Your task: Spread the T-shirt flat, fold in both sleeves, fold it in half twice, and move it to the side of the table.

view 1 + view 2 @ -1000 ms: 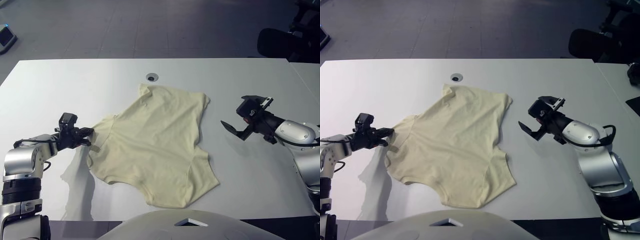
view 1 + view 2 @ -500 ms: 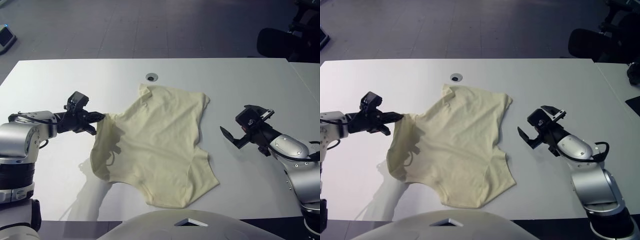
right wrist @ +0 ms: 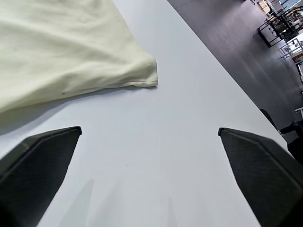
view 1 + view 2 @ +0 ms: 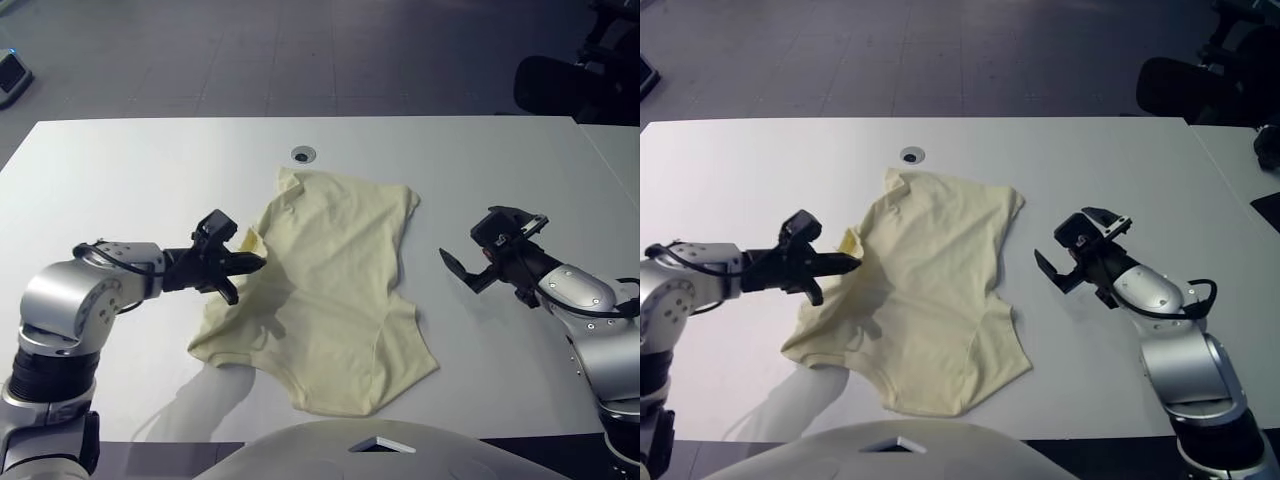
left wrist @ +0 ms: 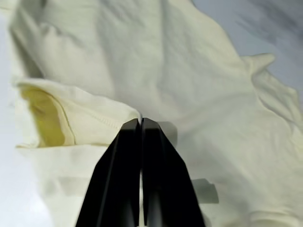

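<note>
Left pincer (image 4: 257,263) pinches the T-shirt (image 4: 340,270) sleeve; right pincer (image 3: 149,130) spread above table (image 4: 120,170).

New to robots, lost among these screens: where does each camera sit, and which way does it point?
Left eye view: on the head, looking forward and down at the table and T-shirt; both arms show.
Right eye view: the head's other eye; same scene, same arms.
Left wrist view: on that wrist, looking along the shut left fingers at the T-shirt's sleeve.
Right wrist view: on that wrist, looking between the open right fingers at table and T-shirt edge.
All four show the T-shirt.
</note>
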You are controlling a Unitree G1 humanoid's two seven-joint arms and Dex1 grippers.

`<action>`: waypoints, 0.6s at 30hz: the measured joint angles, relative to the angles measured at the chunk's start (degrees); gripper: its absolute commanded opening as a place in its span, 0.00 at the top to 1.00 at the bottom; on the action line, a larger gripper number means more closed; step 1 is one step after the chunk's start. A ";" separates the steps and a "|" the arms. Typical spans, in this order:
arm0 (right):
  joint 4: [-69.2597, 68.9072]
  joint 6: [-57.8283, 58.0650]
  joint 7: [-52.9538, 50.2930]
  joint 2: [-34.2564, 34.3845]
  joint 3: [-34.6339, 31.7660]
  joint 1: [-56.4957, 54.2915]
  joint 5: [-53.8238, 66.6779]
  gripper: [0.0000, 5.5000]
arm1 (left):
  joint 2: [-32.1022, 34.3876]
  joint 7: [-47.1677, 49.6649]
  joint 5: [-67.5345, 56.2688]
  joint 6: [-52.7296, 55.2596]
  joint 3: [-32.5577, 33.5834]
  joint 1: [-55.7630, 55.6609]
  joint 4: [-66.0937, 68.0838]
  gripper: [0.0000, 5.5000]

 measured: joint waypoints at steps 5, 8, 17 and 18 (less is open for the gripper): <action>-0.35 3.27 1.43 2.37 -2.49 -0.64 3.76 0.02 | -4.96 3.71 -4.31 4.38 3.84 1.81 -3.32 0.82; -3.66 11.34 1.97 9.04 -8.90 2.29 10.31 0.02 | -9.29 5.87 -9.74 8.28 11.66 -1.43 -2.17 0.73; -11.92 37.53 6.65 24.13 -25.87 7.54 25.66 0.02 | -14.30 17.77 -12.21 11.62 29.04 -7.60 3.39 0.44; -12.20 38.18 6.83 24.57 -26.15 8.65 26.51 0.02 | -14.40 18.50 -12.01 11.63 29.63 -6.90 3.32 0.41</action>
